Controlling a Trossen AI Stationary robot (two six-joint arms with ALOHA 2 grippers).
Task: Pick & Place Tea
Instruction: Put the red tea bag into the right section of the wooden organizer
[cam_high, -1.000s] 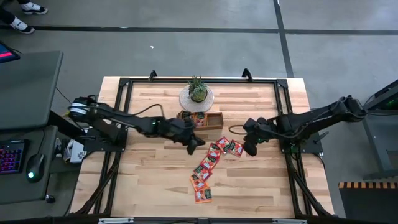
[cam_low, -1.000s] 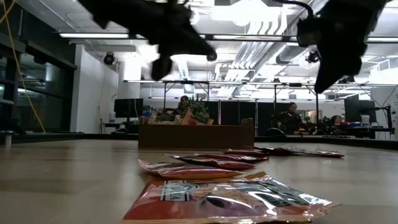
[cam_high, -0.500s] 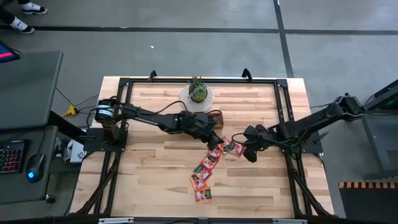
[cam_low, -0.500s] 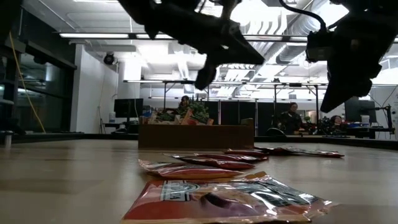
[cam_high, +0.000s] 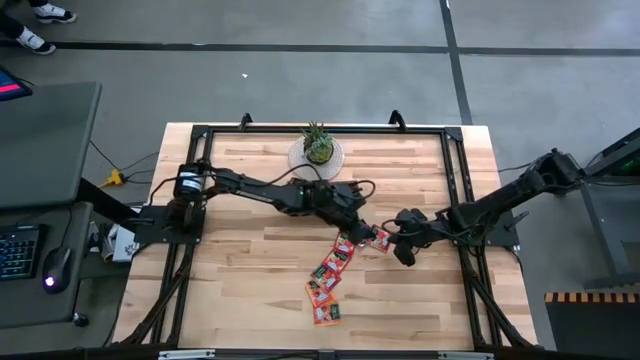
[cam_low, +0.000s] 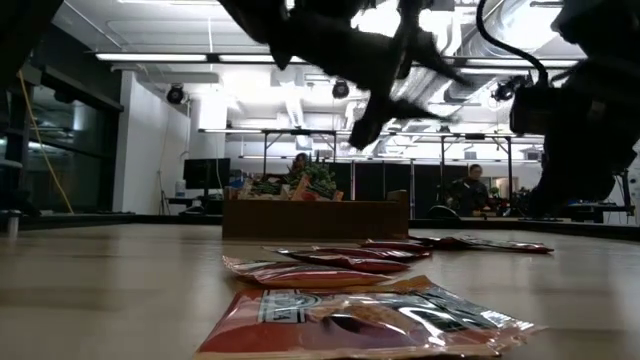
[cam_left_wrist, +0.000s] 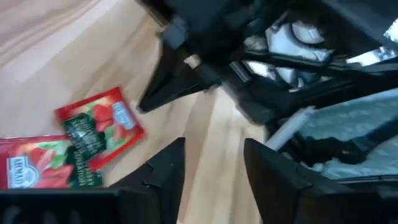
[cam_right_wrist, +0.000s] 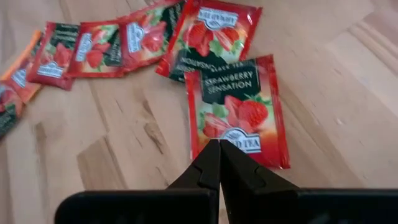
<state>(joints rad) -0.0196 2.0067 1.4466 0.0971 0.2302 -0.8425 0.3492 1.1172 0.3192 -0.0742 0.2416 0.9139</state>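
Observation:
Several red tea sachets (cam_high: 338, 262) lie flat in a slanting row on the table. The far-right one, a strawberry sachet (cam_right_wrist: 235, 109), lies under my right gripper (cam_right_wrist: 219, 146), whose shut fingers come down over its near edge. My left gripper (cam_left_wrist: 211, 165) hovers open just left of that sachet (cam_left_wrist: 99, 127), reaching across from the left (cam_high: 362, 226), with nothing between its fingers. The wooden tray (cam_low: 315, 217) stands behind the sachets, partly hidden by the left arm in the high view. My right gripper's shut fingertips (cam_right_wrist: 211, 155) slant down from the table's right over the near edge (cam_right_wrist: 239, 149) of the strawberry sachet. I cannot tell whether they touch it. The sachet lies flat on the table.
A small potted plant (cam_high: 318, 150) stands at the far middle, behind the tray. A black frame (cam_high: 200, 140) runs around the tabletop. Bare wood lies to the left (cam_high: 240, 280) and near right (cam_high: 420, 300) of the sachet row.
My left gripper has swung toward the table's right, from in front of the tray to just beside the far-right sachets, and its fingers have spread apart. My right gripper has sunk toward the table over the strawberry sachet. The sachets lie as before.

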